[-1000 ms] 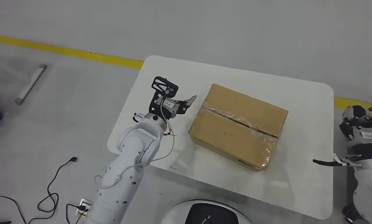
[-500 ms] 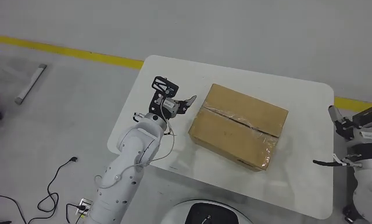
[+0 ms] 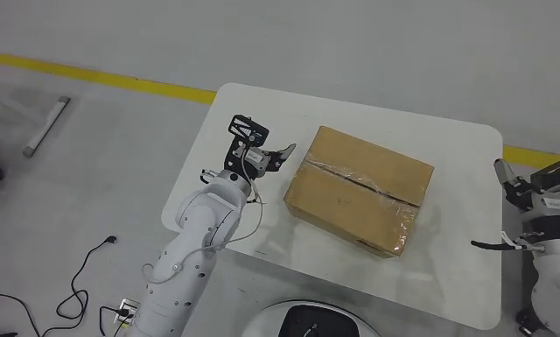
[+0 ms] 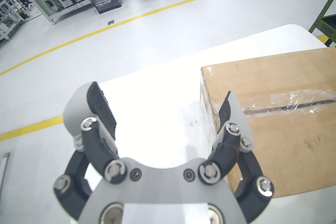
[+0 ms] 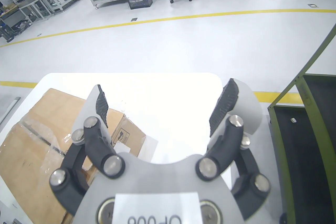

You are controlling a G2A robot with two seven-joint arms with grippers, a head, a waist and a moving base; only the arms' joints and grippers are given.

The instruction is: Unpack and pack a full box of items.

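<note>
The left gripper [image 4: 160,93] has its jaws spread wide, with ridged pads [image 4: 101,109] facing inward. Its arm [image 3: 197,241] is extended forward. The right gripper [image 5: 165,86] has its jaws equally wide apart.

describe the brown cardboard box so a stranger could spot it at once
Find the white, round-cornered table. Near its middle, set at a slant, sits the brown rectangular cardboard box, beside the open left gripper. Crinkled clear tape seals its top seam.
</note>
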